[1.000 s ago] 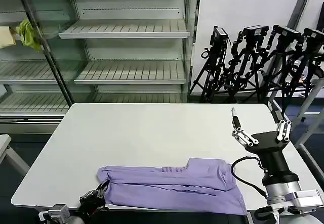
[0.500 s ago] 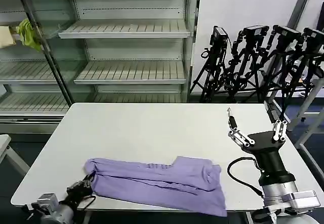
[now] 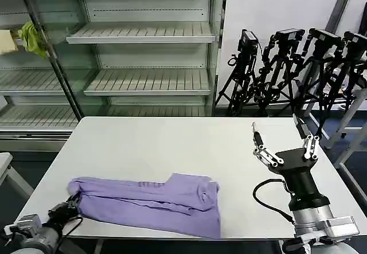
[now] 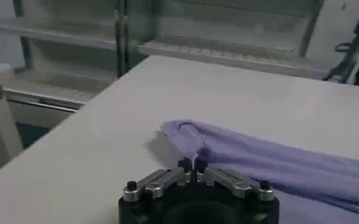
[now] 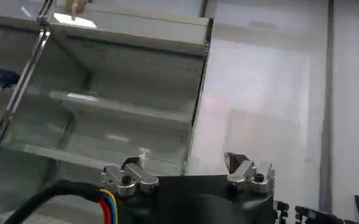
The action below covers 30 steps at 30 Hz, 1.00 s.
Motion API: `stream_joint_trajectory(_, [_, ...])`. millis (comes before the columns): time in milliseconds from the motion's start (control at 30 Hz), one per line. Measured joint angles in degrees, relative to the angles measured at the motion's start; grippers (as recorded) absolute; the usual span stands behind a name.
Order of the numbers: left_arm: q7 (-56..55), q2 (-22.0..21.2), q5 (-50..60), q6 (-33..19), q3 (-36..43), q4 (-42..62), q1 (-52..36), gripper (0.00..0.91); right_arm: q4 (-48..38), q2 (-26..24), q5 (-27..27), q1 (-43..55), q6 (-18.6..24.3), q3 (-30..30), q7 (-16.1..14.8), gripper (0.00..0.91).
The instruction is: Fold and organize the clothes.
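While the left pincer (image 3: 71, 207) clamps the 9 o'clock end of the folded lavender soft-fabric T-shirt (image 3: 149, 202) at the white surface's (image 3: 172, 145) 7 o'clock corner, the shirt lies stretched along the near edge. Right pincer (image 3: 282, 151), fingers spread and holding nothing, hovers at 4 o'clock.

You're in a robotics lab or studio, bare white shelving racks (image 3: 143, 33) behind your tabletop (image 3: 172, 145), cluster of black camera tripods (image 3: 298, 70) against a white wall.
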Motion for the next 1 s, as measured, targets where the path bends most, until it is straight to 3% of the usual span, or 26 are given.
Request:
stream_joint_trajectory(500, [-0.9,0.9,-1.8,0.9,-4.6,-4.4,1.4,0.01,-0.4,0.1,0.0,0.0,0.2,0.3,0.1,0.907])
stream_joint_trajectory(1000, [-2.3,1.2,-6.1,2.8,0.5,-17.4,1.3,0.01,-1.4,2.0,-1.3,-1.0,0.0,0.3,0.0,0.907])
